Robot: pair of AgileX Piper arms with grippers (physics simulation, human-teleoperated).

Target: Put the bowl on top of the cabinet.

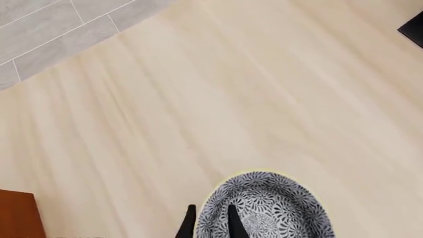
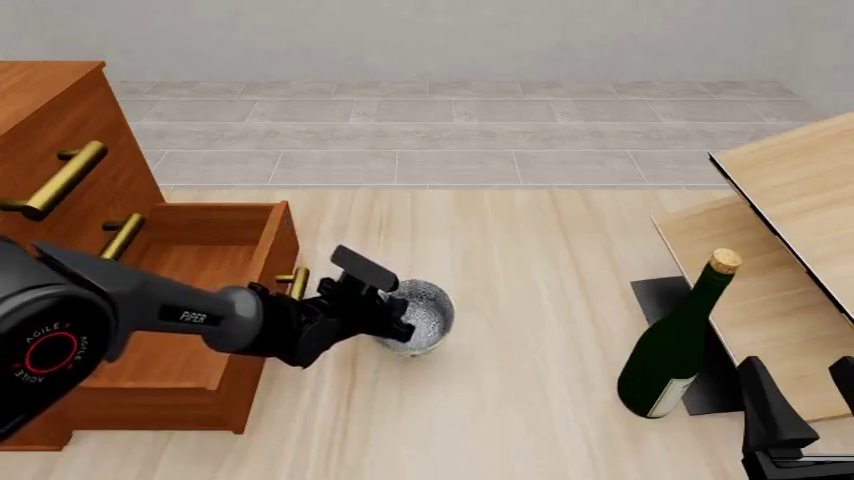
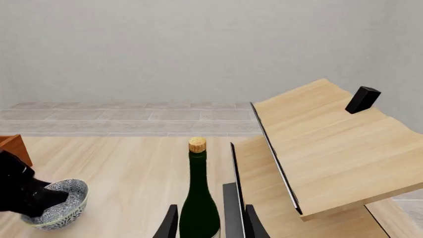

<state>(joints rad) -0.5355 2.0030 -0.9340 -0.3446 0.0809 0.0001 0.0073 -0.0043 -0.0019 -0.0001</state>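
The speckled grey-white bowl (image 2: 424, 316) sits right of the cabinet's open drawer and looks tilted in the right wrist view (image 3: 63, 203). My left gripper (image 2: 387, 310) is shut on its rim. In the left wrist view one finger is inside the bowl (image 1: 278, 208) and the other outside it, at the left gripper (image 1: 211, 225). The reddish-brown cabinet (image 2: 54, 130) with brass bar handles stands at the far left. My right gripper (image 2: 807, 395) stands open at the bottom right, far from the bowl.
The cabinet's drawer (image 2: 200, 260) is pulled out toward the bowl. A dark green wine bottle (image 2: 674, 350) with a cork stands at the right, ahead of the right gripper (image 3: 211, 225). Pale wood furniture with black edging (image 2: 787, 200) lies beyond it.
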